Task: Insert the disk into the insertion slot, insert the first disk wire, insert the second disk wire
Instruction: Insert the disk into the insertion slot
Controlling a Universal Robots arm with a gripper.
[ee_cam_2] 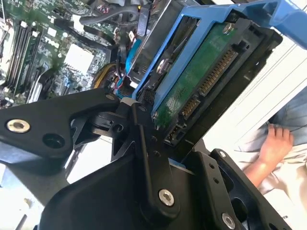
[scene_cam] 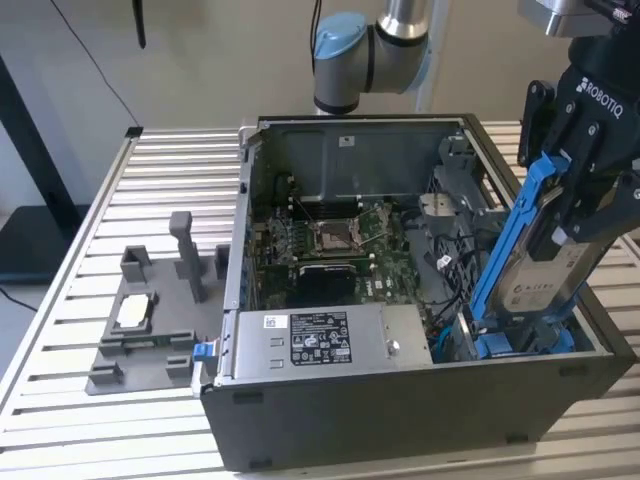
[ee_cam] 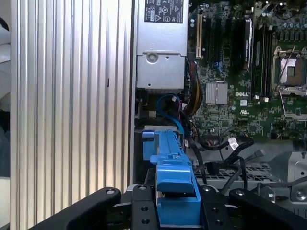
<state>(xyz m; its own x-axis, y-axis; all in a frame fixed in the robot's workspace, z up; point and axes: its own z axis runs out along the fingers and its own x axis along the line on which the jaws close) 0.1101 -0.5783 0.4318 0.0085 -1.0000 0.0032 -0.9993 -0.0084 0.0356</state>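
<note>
A robot arm's gripper (scene_cam: 585, 215) is clamped on the disk (scene_cam: 548, 278), gripping it by its blue carrier (scene_cam: 512, 225) over an open computer case (scene_cam: 400, 410) that lies on a slatted metal table (scene_cam: 90, 430). The disk stands steeply tilted at the case's corner on the exterior view's right. Its lower end is down at the insertion slot (scene_cam: 482, 340) and its upper end rises above the case's wall. Inside the case, a silver power-supply box (scene_cam: 330, 340) sits just beside the slot, with the motherboard (scene_cam: 330, 240) on the case's floor behind it. Outside the case, on the exterior view's left, a grey fixture (scene_cam: 150, 345) lies on the table. In the second wrist view, the disk's green circuit board (ee_cam_2: 204, 79) and connectors face the camera, and a person's hand (ee_cam_2: 276, 143) shows well outside the case.
</note>
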